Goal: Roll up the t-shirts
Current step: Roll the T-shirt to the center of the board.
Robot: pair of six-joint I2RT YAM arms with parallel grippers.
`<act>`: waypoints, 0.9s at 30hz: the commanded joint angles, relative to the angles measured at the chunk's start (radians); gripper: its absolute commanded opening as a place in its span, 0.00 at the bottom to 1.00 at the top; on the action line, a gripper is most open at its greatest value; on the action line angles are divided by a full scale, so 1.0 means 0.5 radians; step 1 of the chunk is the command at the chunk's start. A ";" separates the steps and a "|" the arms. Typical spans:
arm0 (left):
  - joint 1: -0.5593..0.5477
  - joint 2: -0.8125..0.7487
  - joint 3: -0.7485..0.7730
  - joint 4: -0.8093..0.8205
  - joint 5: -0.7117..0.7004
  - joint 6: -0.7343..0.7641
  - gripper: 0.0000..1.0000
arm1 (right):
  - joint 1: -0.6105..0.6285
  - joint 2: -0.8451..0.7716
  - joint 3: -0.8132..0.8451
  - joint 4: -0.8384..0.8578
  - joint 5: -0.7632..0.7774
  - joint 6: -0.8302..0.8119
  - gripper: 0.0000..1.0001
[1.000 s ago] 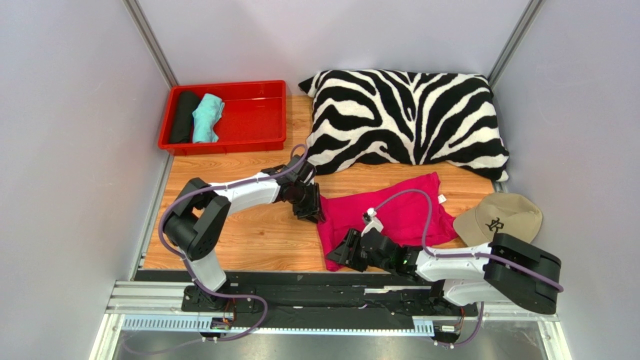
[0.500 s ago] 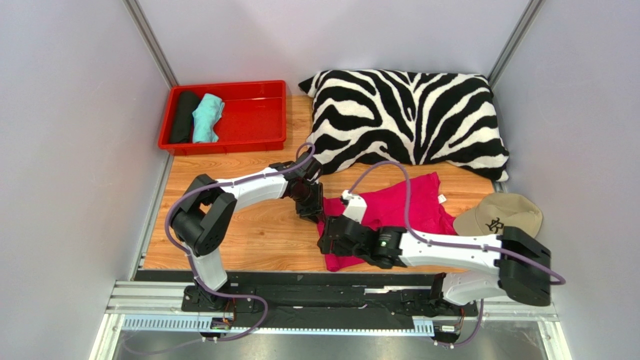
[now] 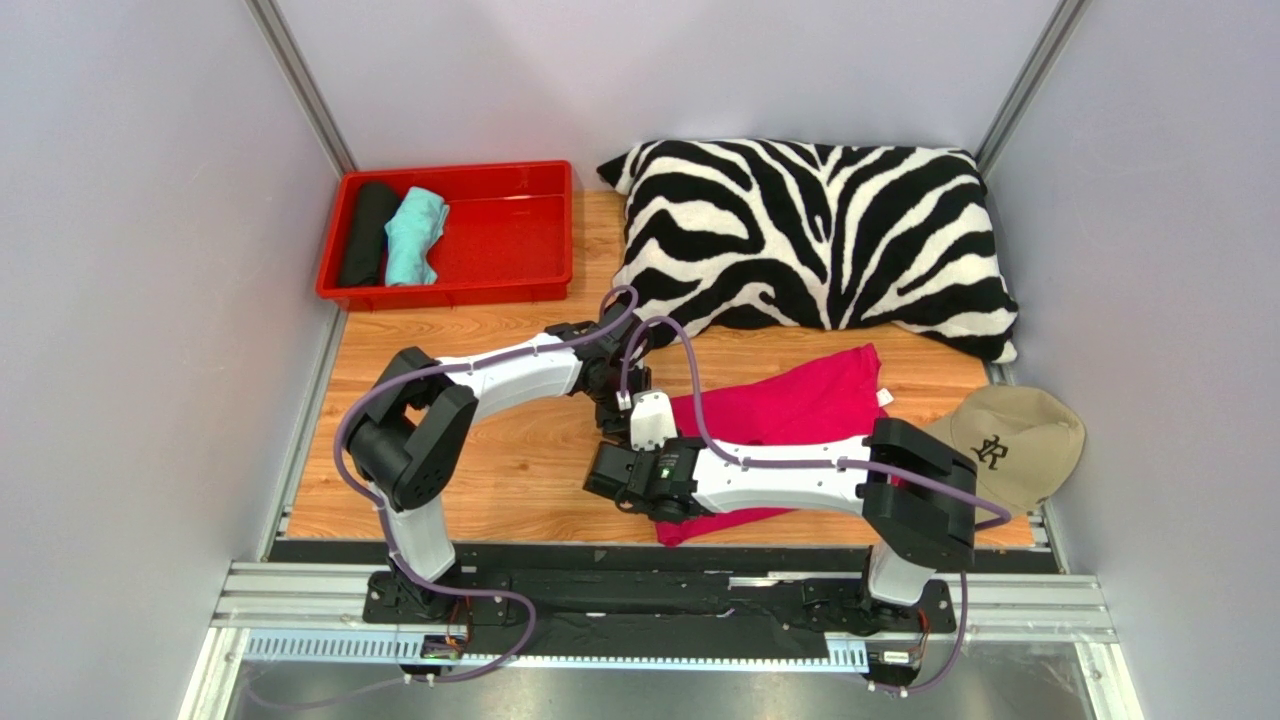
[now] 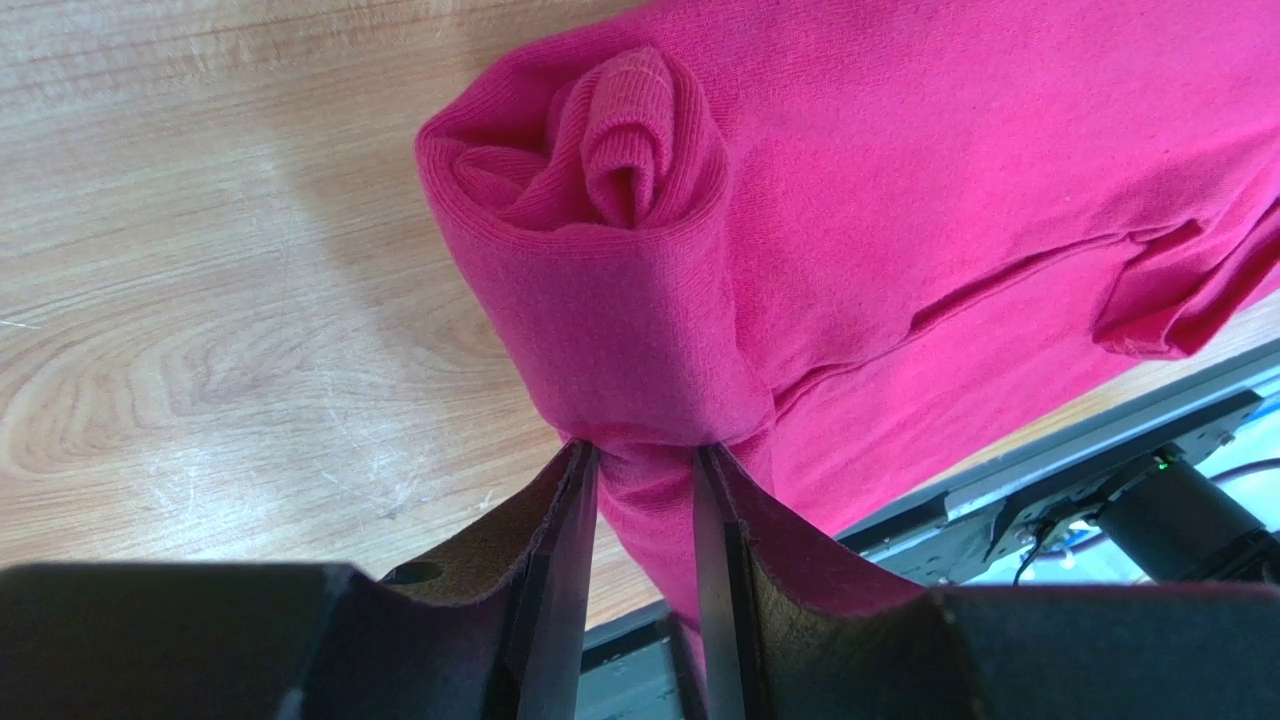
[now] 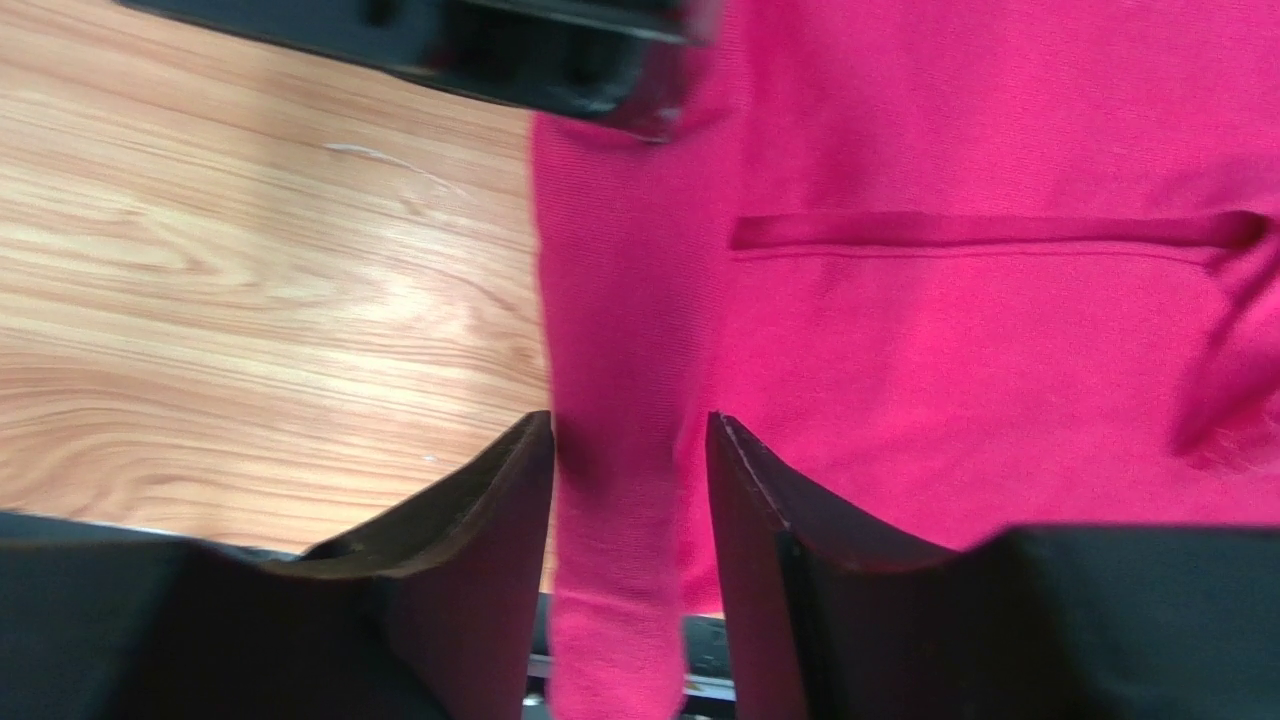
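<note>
A magenta-pink t-shirt lies on the wooden table, its left edge turned into a loose roll. My left gripper is shut on the far end of that rolled edge, with pink cloth pinched between its fingers. My right gripper is at the near end of the same edge. Its jaws stand open astride the strip of pink cloth, with a little slack on one side. A black roll and a teal roll lie in the red tray.
A zebra-striped pillow lies along the back, just behind the shirt. A beige cap sits at the right beside the right arm's base. Bare wood shows left of the shirt. Grey walls close in both sides.
My right arm has turned its gripper at the left end of the shirt's near edge, and its jaws now straddle the rolled edge. My left gripper has kept its hold.
</note>
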 commanded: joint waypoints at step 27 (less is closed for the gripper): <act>0.010 -0.392 -0.267 0.402 0.253 0.095 0.60 | -0.657 -0.968 -1.388 1.646 -1.046 0.297 0.21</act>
